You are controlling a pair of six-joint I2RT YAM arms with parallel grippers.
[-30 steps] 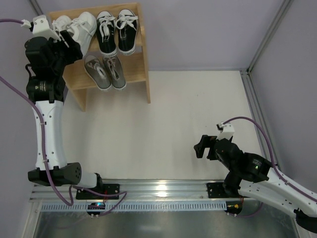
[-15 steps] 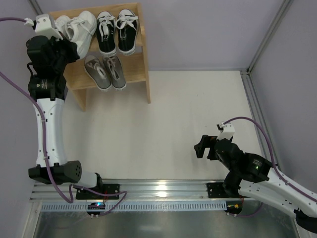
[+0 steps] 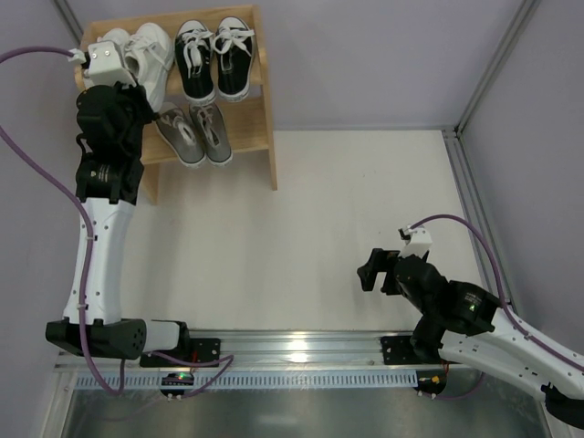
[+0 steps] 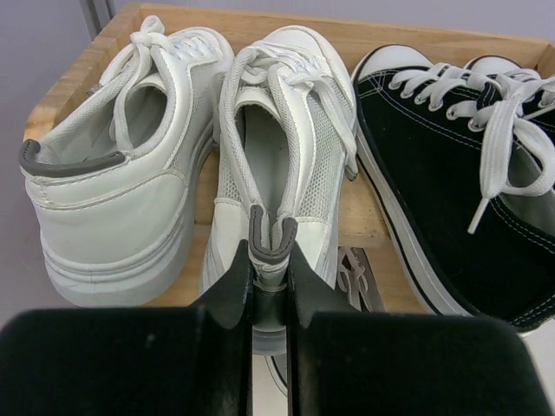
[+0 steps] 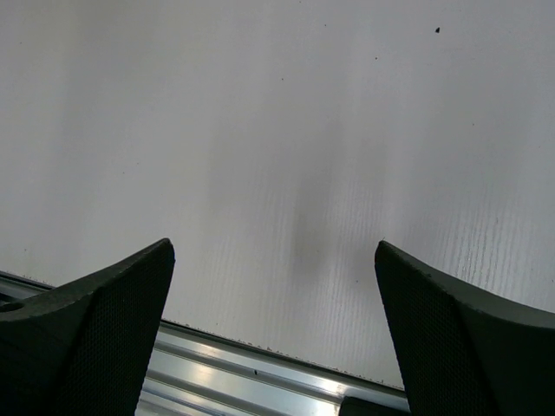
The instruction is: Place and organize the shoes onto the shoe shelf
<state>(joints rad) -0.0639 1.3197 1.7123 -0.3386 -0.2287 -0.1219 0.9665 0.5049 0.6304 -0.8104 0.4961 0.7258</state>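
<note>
As the right claw (image 5: 273, 253) gapes, the left claw (image 4: 270, 260) clamps the white sneaker (image 4: 305, 165) by its heel.

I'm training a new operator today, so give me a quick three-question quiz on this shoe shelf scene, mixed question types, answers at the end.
1. True or false: the left gripper is clamped on the heel of an all-white lace-up sneaker.
2. Which pair sits on the lower tier of the light wooden two-tier shoe shelf? A: black canvas. B: grey sneakers with white laces. C: all-white.
3. Fill in: the right gripper hangs ___ over the white tabletop.

Key: 1 true; 2 B; 3 open.
</note>
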